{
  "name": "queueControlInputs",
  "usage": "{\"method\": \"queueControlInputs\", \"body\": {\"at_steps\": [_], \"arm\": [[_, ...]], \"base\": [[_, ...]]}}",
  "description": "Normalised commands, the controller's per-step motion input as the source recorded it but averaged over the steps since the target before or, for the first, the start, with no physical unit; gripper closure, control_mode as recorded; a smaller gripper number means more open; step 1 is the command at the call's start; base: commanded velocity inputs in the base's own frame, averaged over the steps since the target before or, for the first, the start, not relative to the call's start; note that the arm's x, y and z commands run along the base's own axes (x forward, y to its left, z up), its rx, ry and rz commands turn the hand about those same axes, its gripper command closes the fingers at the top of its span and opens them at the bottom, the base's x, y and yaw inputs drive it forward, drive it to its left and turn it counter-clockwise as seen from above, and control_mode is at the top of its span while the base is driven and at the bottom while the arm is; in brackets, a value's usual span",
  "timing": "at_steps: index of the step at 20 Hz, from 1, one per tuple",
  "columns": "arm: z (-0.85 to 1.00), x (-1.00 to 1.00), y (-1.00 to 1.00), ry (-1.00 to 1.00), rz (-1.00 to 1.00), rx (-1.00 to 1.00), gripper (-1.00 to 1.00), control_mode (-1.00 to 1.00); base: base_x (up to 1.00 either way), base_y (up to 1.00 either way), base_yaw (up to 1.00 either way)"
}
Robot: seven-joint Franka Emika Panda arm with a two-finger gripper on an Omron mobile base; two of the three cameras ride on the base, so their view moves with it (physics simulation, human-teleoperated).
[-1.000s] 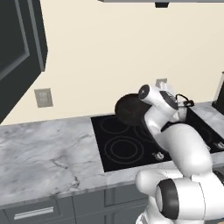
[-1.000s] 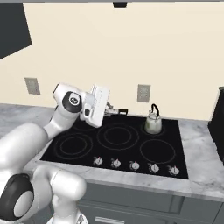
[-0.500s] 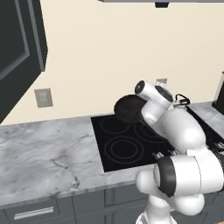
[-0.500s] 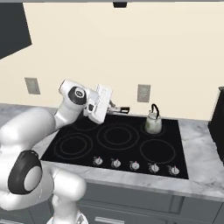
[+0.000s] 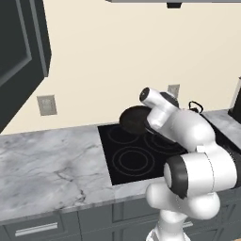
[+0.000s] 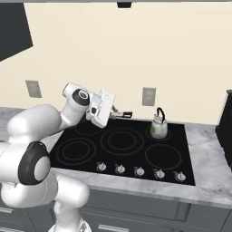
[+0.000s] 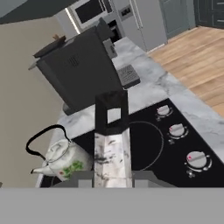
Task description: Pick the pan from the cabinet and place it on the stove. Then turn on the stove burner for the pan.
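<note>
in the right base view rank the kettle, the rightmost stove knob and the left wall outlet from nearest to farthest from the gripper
1. kettle, right of the gripper, on the back burner.
2. left wall outlet, behind the arm.
3. rightmost stove knob, at the front right of the stove.

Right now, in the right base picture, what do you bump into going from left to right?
Cabinet → left wall outlet → gripper holding the pan handle → right wall outlet → kettle.
</note>
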Motion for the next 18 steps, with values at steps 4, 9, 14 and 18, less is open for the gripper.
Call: {"method": "queueControlInputs", "body": {"at_steps": [4,9,14,18], "arm": [[-0.31,0.16,0.00,0.02,-0.01,0.00,1.00,-1.00],[-0.44,0.12,0.06,0.00,-0.03,0.00,1.00,-1.00],[-0.37,0.21,0.09,0.00,-0.05,0.00,1.00,-1.00],[-0.32,0.33,0.11,0.01,-0.05,0.00,1.00,-1.00]], "base": [[0.00,0.00,0.00],[0.00,0.00,0.00],[0.00,0.00,0.00],[0.00,0.00,0.00]]}}
